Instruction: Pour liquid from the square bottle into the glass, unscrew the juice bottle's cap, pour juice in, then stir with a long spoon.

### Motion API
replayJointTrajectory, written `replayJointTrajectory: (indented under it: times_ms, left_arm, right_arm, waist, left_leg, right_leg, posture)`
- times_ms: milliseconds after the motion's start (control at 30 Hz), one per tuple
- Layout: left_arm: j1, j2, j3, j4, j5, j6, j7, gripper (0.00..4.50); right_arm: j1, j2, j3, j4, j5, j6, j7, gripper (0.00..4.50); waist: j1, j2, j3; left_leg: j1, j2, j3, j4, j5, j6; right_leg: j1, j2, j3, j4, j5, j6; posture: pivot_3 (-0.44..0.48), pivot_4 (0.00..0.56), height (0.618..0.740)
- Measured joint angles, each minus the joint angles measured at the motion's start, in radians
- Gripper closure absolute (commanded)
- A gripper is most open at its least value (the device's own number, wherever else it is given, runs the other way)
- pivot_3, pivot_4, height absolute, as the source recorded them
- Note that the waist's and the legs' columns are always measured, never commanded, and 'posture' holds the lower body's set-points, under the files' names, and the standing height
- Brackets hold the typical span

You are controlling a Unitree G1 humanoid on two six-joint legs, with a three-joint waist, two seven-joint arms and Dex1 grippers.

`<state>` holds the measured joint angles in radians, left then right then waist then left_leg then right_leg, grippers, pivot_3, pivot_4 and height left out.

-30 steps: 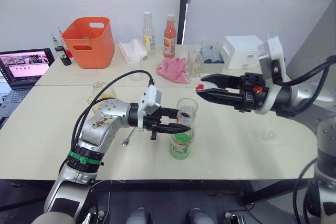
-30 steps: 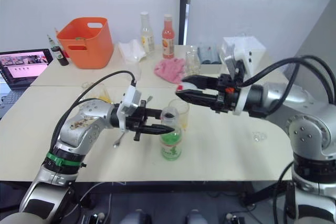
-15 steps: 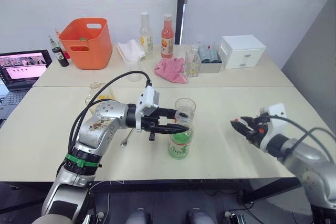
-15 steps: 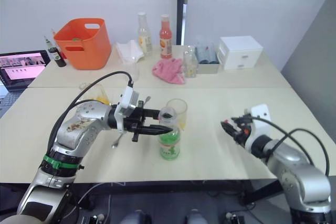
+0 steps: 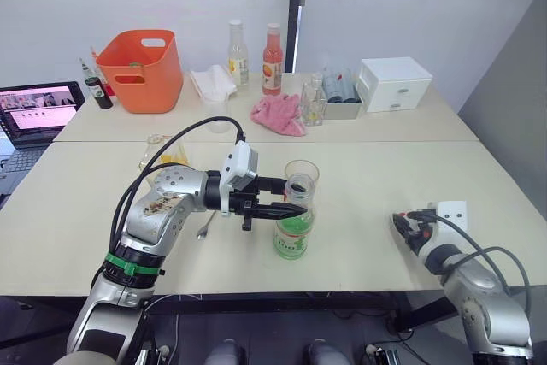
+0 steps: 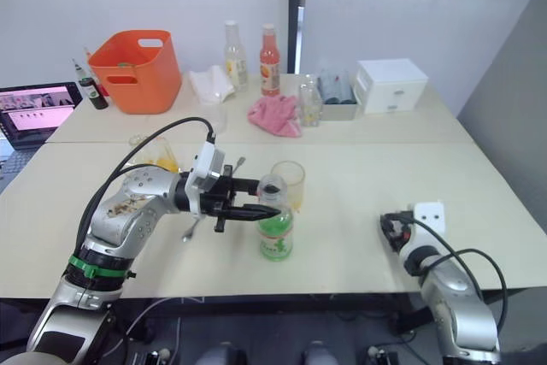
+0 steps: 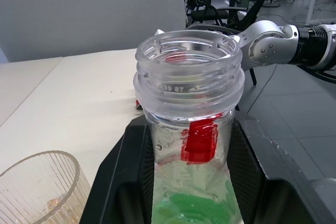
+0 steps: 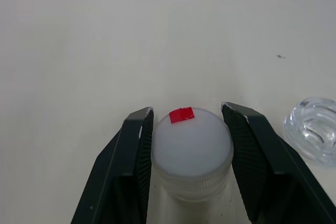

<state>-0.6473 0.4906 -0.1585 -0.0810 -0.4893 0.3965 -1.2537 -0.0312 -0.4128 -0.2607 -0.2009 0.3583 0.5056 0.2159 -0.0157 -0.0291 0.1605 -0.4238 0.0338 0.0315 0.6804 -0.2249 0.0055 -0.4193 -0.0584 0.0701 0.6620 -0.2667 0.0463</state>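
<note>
The left gripper (image 5: 291,197) is clamped on the neck of the juice bottle (image 5: 293,228), which stands upright near the middle of the front table (image 5: 359,254) with its mouth open and green liquid low in its body; in the left wrist view both black fingers (image 7: 247,166) press against the bottle's sides just below the threaded rim. The glass (image 5: 302,179) stands just behind the bottle, close enough that the two overlap in the head views, and whether they touch cannot be told. The right gripper (image 8: 186,148) is low at the table's right front corner, near the edge, its fingers closed on the cap (image 8: 191,153), whose underside sits at the tabletop; a small clear glass piece (image 8: 313,129) lies just beside it. Between the bottle and the right gripper the tabletop is bare and open. The long spoon (image 5: 208,224) lies flat under the left forearm, and the square bottle (image 5: 162,153) stands behind that arm, near the seam between the two tables. An orange bucket (image 5: 141,68), a pink cloth (image 5: 280,114) and a white drawer box (image 5: 391,83) sit on the rear table, well apart from both grippers.
</note>
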Motion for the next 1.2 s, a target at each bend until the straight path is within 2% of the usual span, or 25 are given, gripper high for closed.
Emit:
replayJointTrajectory:
  times_ms: [533, 567, 767, 1000, 1200]
  left_arm:
    - [0.000, 0.000, -0.001, 0.000, 0.000, 0.004, 0.005, 3.03]
    - [0.000, 0.000, -0.001, 0.000, 0.000, 0.004, 0.005, 3.03]
    - [-0.001, 0.000, -0.001, 0.000, 0.000, 0.005, 0.005, 3.03]
    - [-0.001, 0.005, 0.000, 0.000, -0.001, 0.005, 0.005, 3.03]
    - [0.019, 0.013, 0.012, -0.016, -0.019, 0.006, 0.010, 3.03]
  right_arm:
    - [-0.007, 0.017, -0.022, -0.001, 0.017, 0.037, -0.012, 2.85]
    - [-0.008, 0.023, -0.025, -0.001, 0.017, 0.038, -0.015, 1.86]
    - [-0.004, 0.036, -0.027, -0.002, 0.019, 0.053, -0.019, 0.03]
    - [-0.013, 0.031, -0.028, -0.065, 0.050, 0.023, 0.051, 0.03]
    - [-0.138, -0.061, -0.033, -0.215, 0.154, 0.044, 0.152, 0.03]
  waist:
    - [0.001, 0.000, 0.000]
    - [0.001, 0.000, 0.000]
    - [0.000, 0.000, 0.000]
    - [-0.003, 0.001, -0.001]
    - [-0.004, 0.001, 0.000]
  left_leg:
    - [0.001, 0.000, 0.000, 0.000, 0.000, 0.000]
    - [0.001, 0.000, 0.000, 0.000, 0.000, 0.000]
    - [0.001, 0.000, 0.000, 0.000, 0.000, 0.000]
    - [0.001, 0.000, 0.000, 0.000, 0.000, 0.000]
    - [0.000, 0.000, -0.001, 0.000, 0.000, 0.000]
  right_leg:
    - [0.001, 0.000, 0.000, 0.000, 0.000, 0.000]
    - [0.001, 0.000, 0.000, 0.000, 0.000, 0.000]
    - [0.001, 0.000, 0.000, 0.000, 0.000, 0.000]
    - [0.001, 0.000, 0.000, 0.000, 0.000, 0.000]
    - [0.000, 0.000, 0.000, 0.001, 0.000, 0.000]
  posture:
    - [0.000, 0.150, 0.715]
    - [0.000, 0.150, 0.715]
    - [0.000, 0.150, 0.715]
    - [0.000, 0.150, 0.715]
    - [0.000, 0.150, 0.715]
